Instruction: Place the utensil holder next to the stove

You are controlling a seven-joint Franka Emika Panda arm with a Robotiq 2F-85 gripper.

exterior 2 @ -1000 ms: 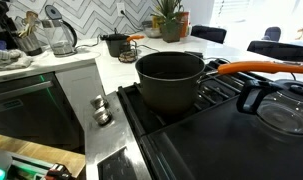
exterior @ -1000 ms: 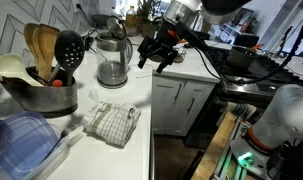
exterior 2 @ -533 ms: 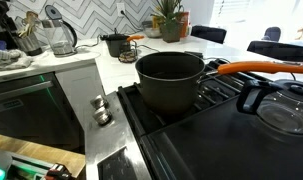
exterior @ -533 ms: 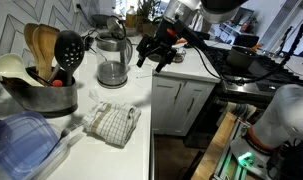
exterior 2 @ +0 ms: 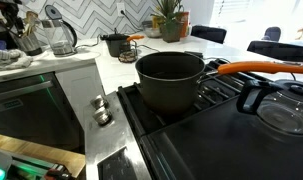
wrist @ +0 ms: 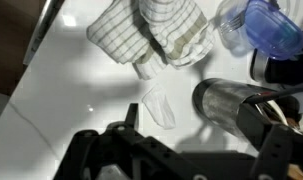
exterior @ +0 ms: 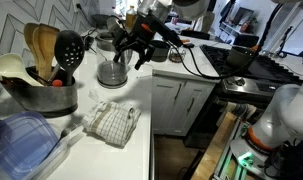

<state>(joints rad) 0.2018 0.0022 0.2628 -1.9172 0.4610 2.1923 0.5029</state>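
Observation:
The utensil holder (exterior: 39,95) is a low grey-metal pot full of wooden spoons, a black slotted spoon and a white ladle. It stands on the white counter at the left, and shows far off in the other exterior view (exterior 2: 28,42). In the wrist view its metal wall (wrist: 227,103) lies just beyond my fingers. My gripper (exterior: 134,52) is open and empty, hovering above the counter by the glass kettle (exterior: 113,66), apart from the holder. Its spread fingers frame the bottom of the wrist view (wrist: 203,138). The black gas stove (exterior 2: 231,130) stands past the counter's end (exterior: 253,68).
A checked towel (exterior: 113,122) lies on the counter in front of the holder. A blue-lidded container (exterior: 21,145) sits at the near left. A dark pot with an orange handle (exterior 2: 171,80) stands on the stove. A small dark pot (exterior 2: 115,45) and a plant (exterior 2: 171,20) stand behind.
My arm has swung away from the stove side, along the counter toward the kettle and the utensil holder. The gripper stays open. Nothing on the counter has moved.

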